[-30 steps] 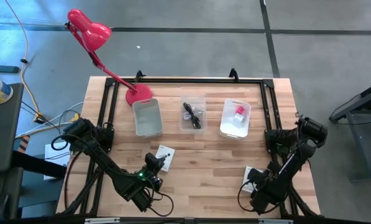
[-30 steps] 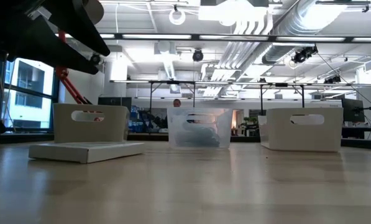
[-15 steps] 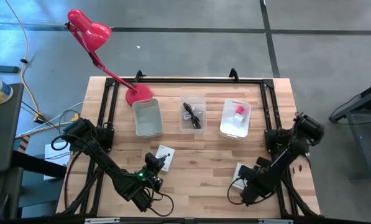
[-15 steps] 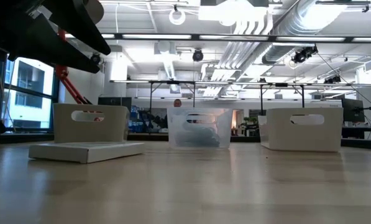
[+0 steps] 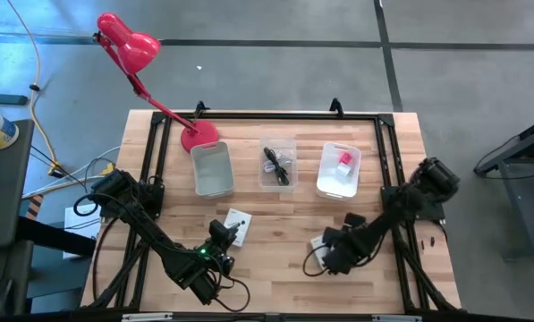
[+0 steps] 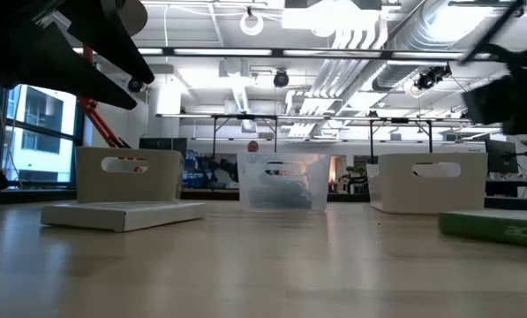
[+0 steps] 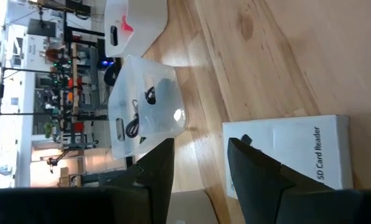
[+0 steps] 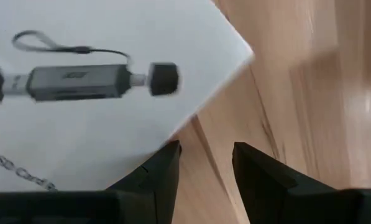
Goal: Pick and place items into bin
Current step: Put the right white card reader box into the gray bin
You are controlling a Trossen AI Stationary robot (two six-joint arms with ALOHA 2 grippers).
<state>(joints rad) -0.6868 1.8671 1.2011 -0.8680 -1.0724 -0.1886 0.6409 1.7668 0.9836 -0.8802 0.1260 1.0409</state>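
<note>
The left gripper hovers with fingers spread over one white card reader box, which lies flat just ahead of it. The right gripper, fingers likewise spread, pushes a second box left across the table, holding nothing; the bins stand beyond.
</note>
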